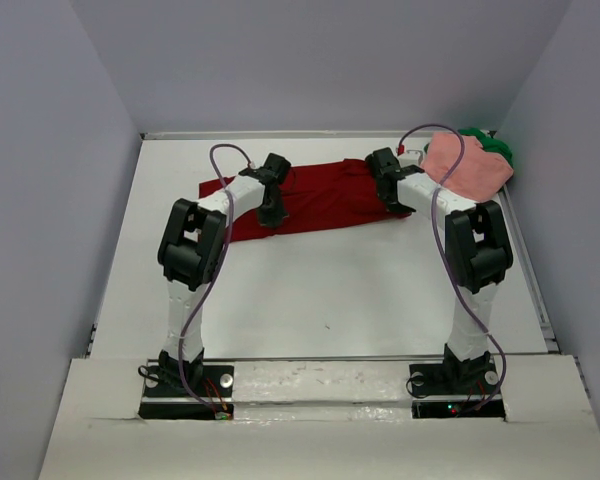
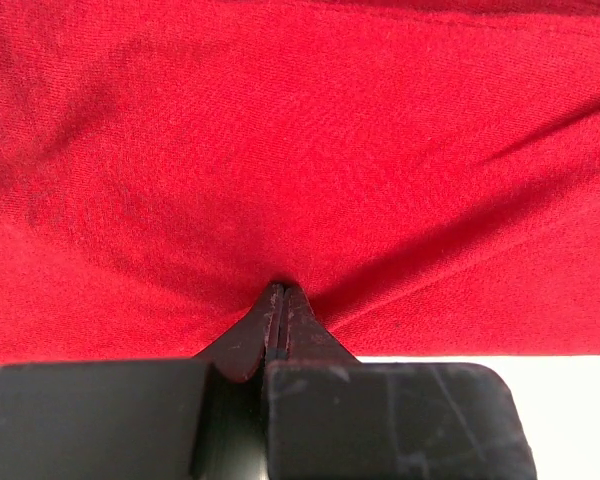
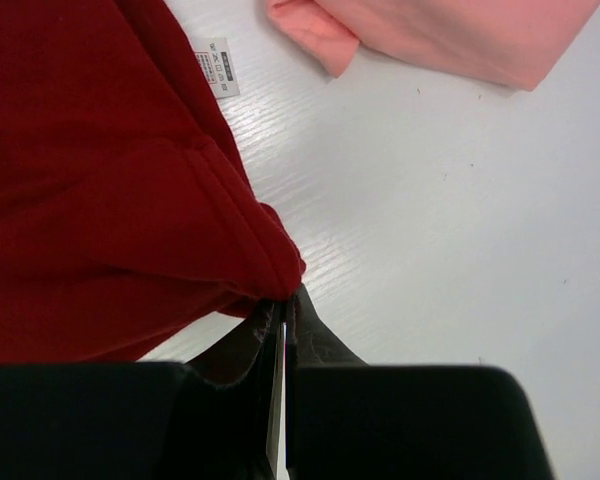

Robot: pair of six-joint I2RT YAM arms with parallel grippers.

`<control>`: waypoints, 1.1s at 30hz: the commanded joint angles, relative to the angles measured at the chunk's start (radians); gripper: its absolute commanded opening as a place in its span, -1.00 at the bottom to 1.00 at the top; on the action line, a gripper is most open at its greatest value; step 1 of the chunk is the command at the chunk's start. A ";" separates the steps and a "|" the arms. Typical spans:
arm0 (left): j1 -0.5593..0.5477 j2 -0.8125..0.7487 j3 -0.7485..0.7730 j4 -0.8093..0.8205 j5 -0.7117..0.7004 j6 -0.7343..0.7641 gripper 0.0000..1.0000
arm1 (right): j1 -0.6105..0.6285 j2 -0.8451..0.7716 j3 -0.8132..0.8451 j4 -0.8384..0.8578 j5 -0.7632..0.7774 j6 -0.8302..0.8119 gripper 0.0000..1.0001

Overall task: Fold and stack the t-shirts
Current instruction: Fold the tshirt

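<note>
First fold starting
Left gripper (image 2: 277, 300) and right gripper (image 3: 283, 305), jaws closed, pinch the dark red cloth t-shirt (image 1: 320, 195); salmon pink t-shirt (image 1: 468, 166) and green t-shirt (image 1: 496, 150) lie heaped, unfolded.

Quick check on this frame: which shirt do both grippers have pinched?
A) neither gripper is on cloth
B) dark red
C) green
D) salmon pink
B: the wrist views show the left gripper and the right gripper each shut on an edge of the dark red t-shirt. The salmon pink t-shirt lies apart at the far right, with the green t-shirt showing behind it.
</note>
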 commanded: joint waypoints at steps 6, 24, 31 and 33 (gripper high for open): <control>0.035 0.016 -0.040 -0.031 0.054 -0.033 -1.00 | -0.034 0.064 0.099 -0.086 0.126 0.054 -1.00; 0.058 -0.010 -0.068 -0.021 0.071 -0.034 -1.00 | -0.168 0.026 0.027 -0.063 0.100 0.020 -0.34; 0.055 -0.017 -0.073 -0.012 0.068 -0.030 -1.00 | -0.168 -0.101 -0.100 0.074 0.056 -0.041 0.71; 0.052 -0.018 -0.071 -0.004 0.079 -0.022 -1.00 | -0.159 -0.135 -0.105 0.100 0.048 -0.076 0.70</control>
